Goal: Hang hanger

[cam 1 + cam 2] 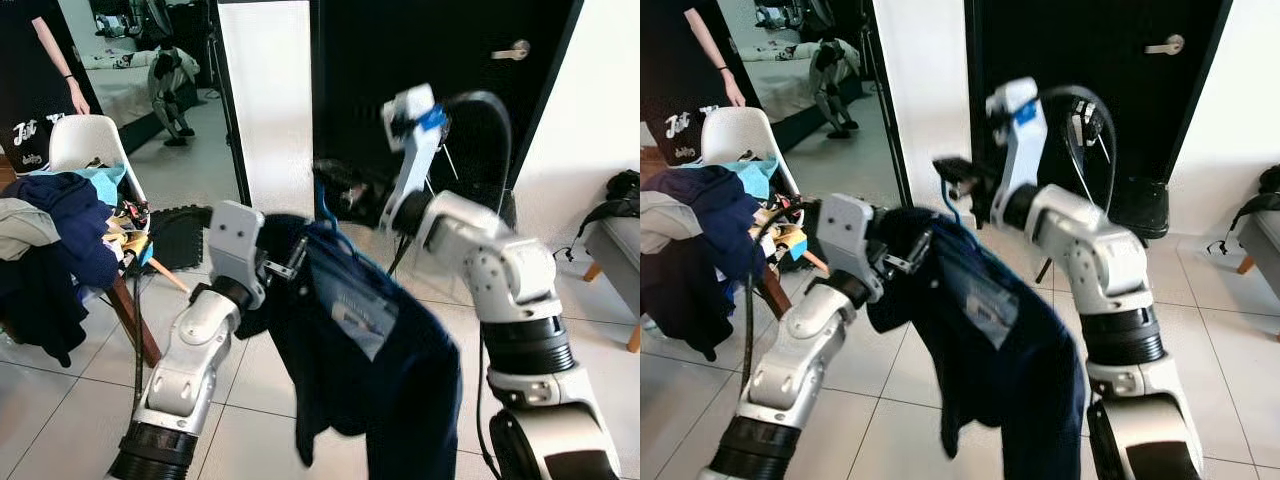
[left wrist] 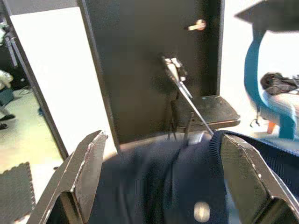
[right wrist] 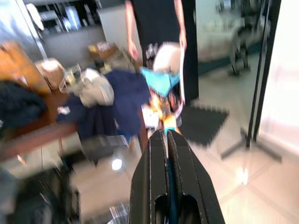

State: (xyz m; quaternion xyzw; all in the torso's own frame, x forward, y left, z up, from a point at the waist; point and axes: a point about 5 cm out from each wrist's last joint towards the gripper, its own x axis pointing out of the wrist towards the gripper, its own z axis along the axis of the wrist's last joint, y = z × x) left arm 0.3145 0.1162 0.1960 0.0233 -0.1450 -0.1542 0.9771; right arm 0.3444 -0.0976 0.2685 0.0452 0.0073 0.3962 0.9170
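A dark navy garment (image 1: pixel 370 350) hangs on a blue hanger (image 1: pixel 322 205) in front of me. My right gripper (image 1: pixel 335 182) is raised at chest height, shut on the hanger's hook; in the right wrist view the right gripper (image 3: pixel 166 140) has a thin blue strip pinched between its fingers. My left gripper (image 1: pixel 285 262) is at the garment's left shoulder. In the left wrist view the left gripper (image 2: pixel 163 172) is open, its fingers (image 2: pixel 88 163) spread wide with the garment (image 2: pixel 154 186) bunched between them and the hanger (image 2: pixel 254 70) beyond it.
A black door (image 1: pixel 440 60) with a lever handle (image 1: pixel 517 48) stands straight ahead, with a thin black stand (image 2: pixel 187 93) before it. A white chair (image 1: pixel 85 140) piled with clothes (image 1: pixel 60 230) is on the left, a person (image 1: pixel 30 70) behind it. A bench (image 1: pixel 615 245) is at the right.
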